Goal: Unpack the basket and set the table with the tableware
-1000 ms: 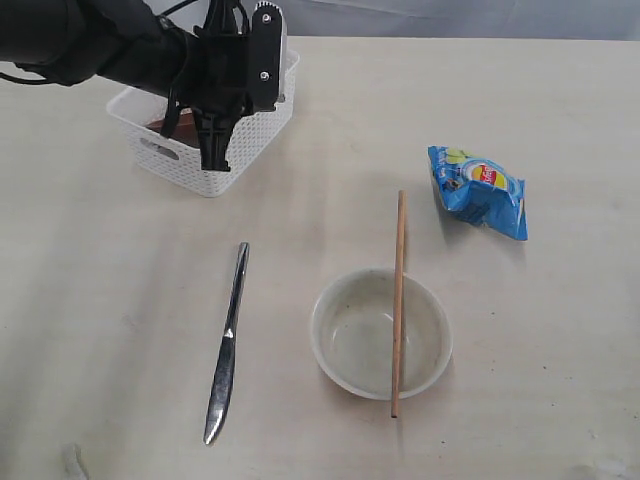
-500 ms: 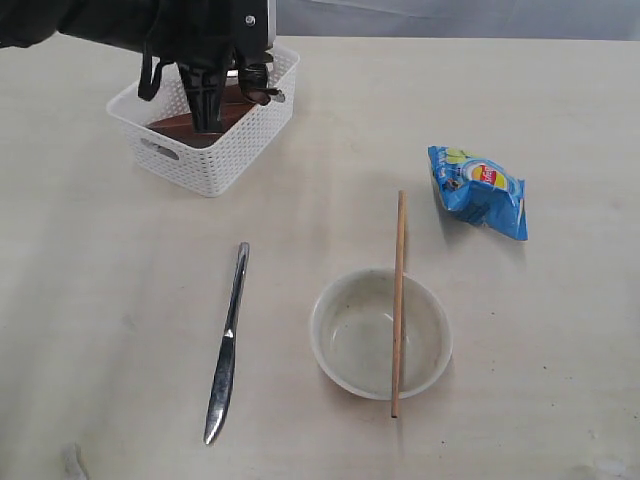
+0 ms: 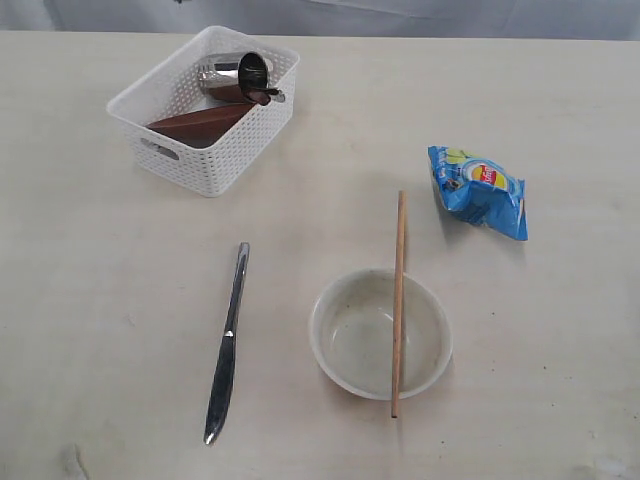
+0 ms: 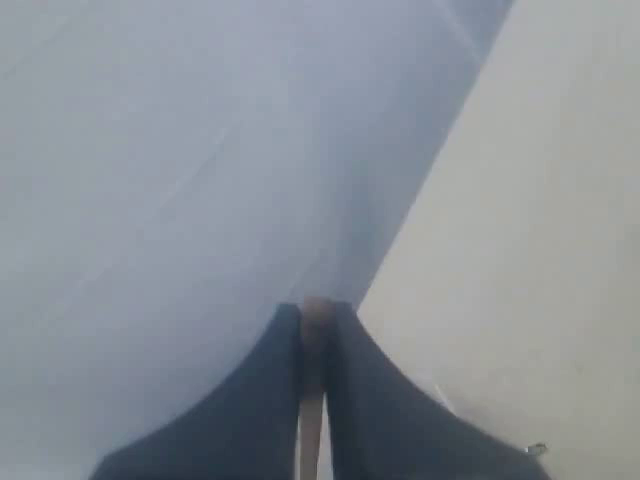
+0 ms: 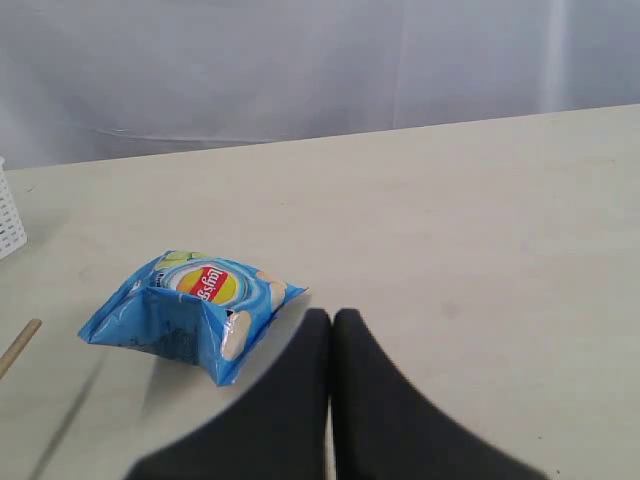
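The basket [image 3: 165, 160] sits on the table [image 3: 540, 350]. Inside it is one shiny steel cup [image 3: 235, 72] lying on its side. Next to the cup are two dark brown wooden pieces [image 3: 195, 122]. I cannot tell what each one is.

Out on the table there is one steel knife [image 3: 225, 345] and one cream bowl [image 3: 340, 345]. The knife lies beside the bowl, not touching it. One chopstick [image 3: 398, 290] lies across the top of the bowl. There is also one blue snack bag [image 3: 478, 190], a little way from the bowl.

The left gripper [image 4: 314, 312] is pinched onto one thin wooden stick [image 4: 312, 350]. The stick pokes out just past its tips. Only a bare part of the table and a grey backdrop [image 4: 200, 150] lie ahead of this gripper.

The right gripper [image 5: 331, 320] is closed, with its two fingers [image 5: 370, 400] pressed together and nothing between them. It is well above the table. The snack bag [image 5: 190, 305] lies close in front of its tips, a bit off to one side. Past the bag, farther from the gripper, are the end of the chopstick [image 5: 20, 345] and a corner of the basket [image 5: 10, 215].
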`<state>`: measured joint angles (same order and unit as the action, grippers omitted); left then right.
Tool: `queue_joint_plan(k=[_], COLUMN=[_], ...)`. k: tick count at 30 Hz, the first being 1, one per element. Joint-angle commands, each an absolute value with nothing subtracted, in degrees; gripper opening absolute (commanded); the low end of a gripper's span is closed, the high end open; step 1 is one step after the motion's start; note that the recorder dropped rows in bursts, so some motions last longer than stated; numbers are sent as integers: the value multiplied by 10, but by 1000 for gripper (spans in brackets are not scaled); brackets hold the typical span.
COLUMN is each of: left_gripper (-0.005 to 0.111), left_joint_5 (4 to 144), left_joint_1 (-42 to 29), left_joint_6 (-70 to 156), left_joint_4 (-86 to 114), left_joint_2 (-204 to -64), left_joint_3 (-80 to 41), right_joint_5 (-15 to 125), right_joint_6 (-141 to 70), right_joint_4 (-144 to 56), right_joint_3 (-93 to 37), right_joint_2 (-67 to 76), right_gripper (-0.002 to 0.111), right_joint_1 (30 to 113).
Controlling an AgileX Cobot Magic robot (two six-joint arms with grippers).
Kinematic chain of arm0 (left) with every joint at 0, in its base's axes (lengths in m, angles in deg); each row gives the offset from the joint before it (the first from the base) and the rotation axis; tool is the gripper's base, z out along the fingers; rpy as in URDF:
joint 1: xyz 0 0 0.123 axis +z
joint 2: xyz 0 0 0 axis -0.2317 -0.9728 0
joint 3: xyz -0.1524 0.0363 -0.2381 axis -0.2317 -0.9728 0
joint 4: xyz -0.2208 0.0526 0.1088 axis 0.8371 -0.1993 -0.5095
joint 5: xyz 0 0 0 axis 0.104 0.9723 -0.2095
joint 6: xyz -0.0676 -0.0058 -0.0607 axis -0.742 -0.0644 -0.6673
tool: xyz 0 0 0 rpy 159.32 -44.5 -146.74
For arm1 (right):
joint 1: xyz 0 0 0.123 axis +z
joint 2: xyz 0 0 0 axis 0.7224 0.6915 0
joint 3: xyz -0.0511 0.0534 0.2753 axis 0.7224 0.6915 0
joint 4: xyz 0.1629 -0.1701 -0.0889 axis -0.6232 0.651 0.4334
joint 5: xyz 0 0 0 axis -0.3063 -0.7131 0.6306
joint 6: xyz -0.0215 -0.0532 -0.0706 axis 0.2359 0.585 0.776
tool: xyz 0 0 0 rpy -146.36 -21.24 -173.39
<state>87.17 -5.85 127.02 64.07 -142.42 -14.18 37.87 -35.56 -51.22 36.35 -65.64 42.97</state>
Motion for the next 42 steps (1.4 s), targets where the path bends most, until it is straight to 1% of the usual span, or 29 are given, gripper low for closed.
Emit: queue_joint_plan(k=[1, 4, 6, 8, 10, 12, 13, 16, 20, 24, 27, 31, 34, 38, 42], left_gripper=[0, 0, 0, 0, 0, 0, 0, 0, 0, 0, 0, 0, 0, 0, 0], left_joint_5=[908, 931, 979, 1079, 1180, 1262, 1292, 1321, 1392, 1386, 1382, 1363, 1379, 1444, 1444], left_joint_1=[-59, -59, -58, -59, -61, -61, -61, -61, -61, -61, -61, -61, -61, -61, -61], left_joint_6=[1135, 1058, 969, 846, 744, 666, 645, 601, 596, 592, 580, 553, 549, 549, 552], left_joint_4=[484, 298, 174, 54, -3, -17, -5, 95, 335, 530, 616, 702, 754, 767, 765], left_joint_2=[-1373, -1358, -1354, -1364, -1383, -1402, -1409, -1417, -1436, -1471, -1515, -1567, -1611, -1670, -1711], left_joint_3=[-142, -142, -139, -122, -98, -68, -53, -10, 37, 38, 38, 38, 38, 43, 55], right_joint_5=[382, 382, 382, 382, 382, 382, 382, 382, 382, 382, 382, 382, 382, 382, 382], right_joint_6=[-352, -352, -352, -352, -352, -352, -352, -352, -352, -352, -352, -352, -352, -352, -352], right_joint_4=[-511, -511, -511, -511, -511, -511, -511, -511, -511, -511, -511, -511, -511, -511, -511], right_joint_3=[365, 365, 365, 365, 365, 365, 365, 365, 365, 365, 365, 365, 365, 365, 365], right_joint_2=[-658, -658, -658, -658, -658, -658, -658, -658, -658, -658, -658, -658, -658, -658, -658], right_gripper=[0, 0, 0, 0, 0, 0, 0, 0, 0, 0, 0, 0, 0, 0, 0], right_joint_1=[432, 432, 432, 432, 432, 432, 432, 432, 432, 432, 432, 432, 432, 432, 432])
